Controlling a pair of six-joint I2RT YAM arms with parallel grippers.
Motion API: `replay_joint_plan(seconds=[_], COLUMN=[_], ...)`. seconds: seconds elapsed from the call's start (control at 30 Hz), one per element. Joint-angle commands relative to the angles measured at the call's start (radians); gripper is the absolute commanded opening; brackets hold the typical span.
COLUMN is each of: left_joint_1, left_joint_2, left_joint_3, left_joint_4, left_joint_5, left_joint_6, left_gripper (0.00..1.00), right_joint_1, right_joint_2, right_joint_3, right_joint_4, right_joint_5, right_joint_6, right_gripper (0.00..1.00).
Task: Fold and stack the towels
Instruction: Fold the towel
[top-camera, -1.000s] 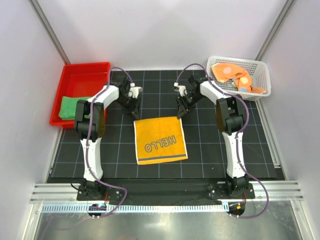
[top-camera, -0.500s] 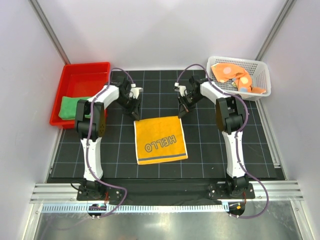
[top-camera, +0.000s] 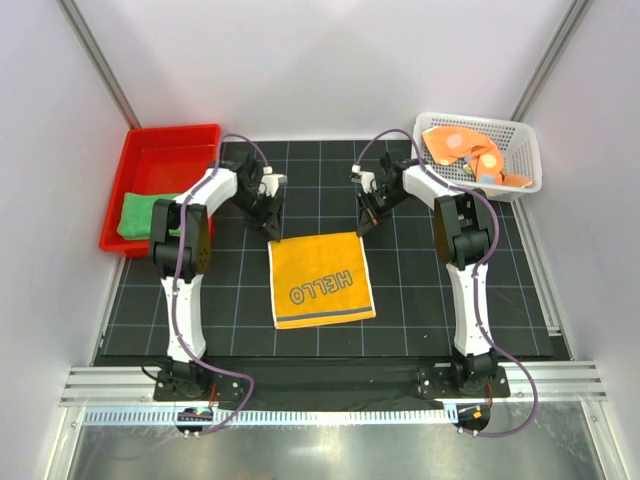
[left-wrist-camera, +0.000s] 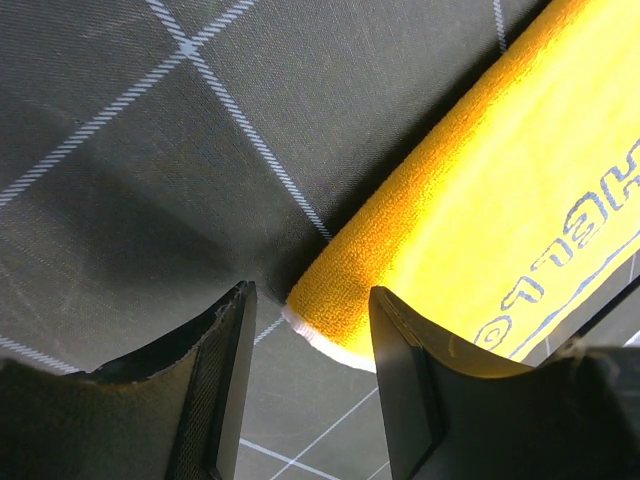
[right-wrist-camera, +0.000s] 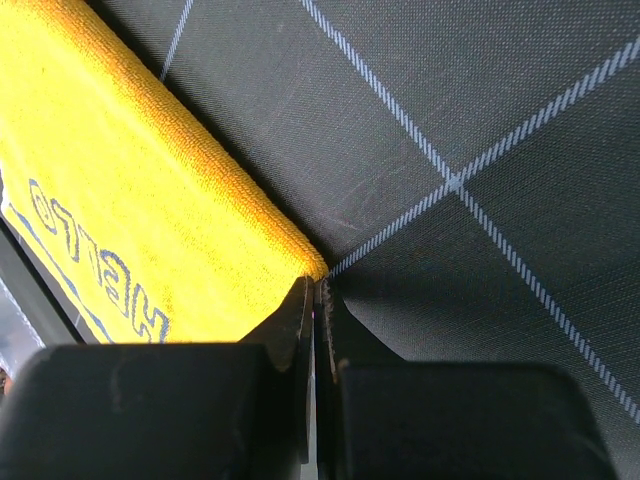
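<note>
The yellow-orange "HELLO" towel (top-camera: 320, 280) lies flat in the middle of the black mat. My left gripper (top-camera: 272, 222) is at its far left corner, open, with the corner (left-wrist-camera: 330, 310) between the jaws and untouched. At the far right corner, my right gripper (top-camera: 366, 222) is shut, its tips (right-wrist-camera: 315, 285) pinching the very tip of the yellow towel (right-wrist-camera: 150, 200). A folded green towel (top-camera: 138, 215) rests in the red tray (top-camera: 165, 145). The orange polka-dot towel (top-camera: 465, 150) lies crumpled in the white basket (top-camera: 528, 160).
The red tray stands at the mat's far left and the white basket at the far right. White side walls stand close on both sides. Both arm bases are at the mat's near edge.
The right gripper has closed at the towel's far right corner. The left gripper has widened a little and is now closing. The towel has not moved.
</note>
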Motion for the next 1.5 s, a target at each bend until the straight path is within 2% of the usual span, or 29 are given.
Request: replay_joint_plan(seconds=[0.0,0.17,0.23,0.33,0.37,0.4,0.6,0.8,1.0,1.2,1.47], left_joint_1=[0.006,0.006,0.008,0.006,0.006,0.008,0.002,-0.017,-0.023,-0.044,-0.131], left_joint_2=[-0.025,-0.007,-0.002,0.009,0.012,0.015,-0.003,-0.122,-0.234,-0.362,-0.477], left_joint_3=[-0.024,-0.031,-0.03,-0.01,0.01,0.021,0.106,0.058,-0.068,-0.231,-0.435], left_joint_4=[-0.017,-0.006,-0.001,-0.003,-0.004,-0.006,-0.014,0.051,0.121,0.198,0.276], left_joint_5=[0.028,0.022,0.025,0.01,0.002,-0.008,-0.056,-0.104,-0.13,-0.166,-0.27], left_joint_6=[0.028,0.024,0.024,0.017,0.017,0.016,-0.012,-0.039,-0.073,-0.114,-0.197], left_gripper=[0.52,0.44,0.37,0.17,0.05,0.0,0.0,0.0,0.0,0.0,0.0], right_joint_1=[-0.007,-0.008,-0.01,-0.01,-0.011,-0.013,-0.022,-0.02,-0.011,0.035,0.125], right_joint_2=[-0.044,-0.051,-0.056,-0.059,-0.064,-0.077,-0.146,-0.303,-0.467,-0.636,-0.841], right_joint_3=[-0.009,-0.007,-0.015,-0.017,-0.021,-0.039,-0.115,-0.254,-0.417,-0.595,-0.809], right_joint_4=[0.037,0.043,0.057,0.063,0.069,0.093,0.204,0.38,0.488,0.561,0.611], right_joint_5=[0.051,0.054,0.056,0.062,0.069,0.078,0.149,0.2,0.252,0.374,0.543], right_joint_6=[-0.002,0.005,0.005,0.007,0.011,0.015,0.042,0.105,0.189,0.268,0.389], right_gripper=[0.01,0.01,0.01,0.01,0.01,0.01,0.01,0.01,0.01,0.01,0.01])
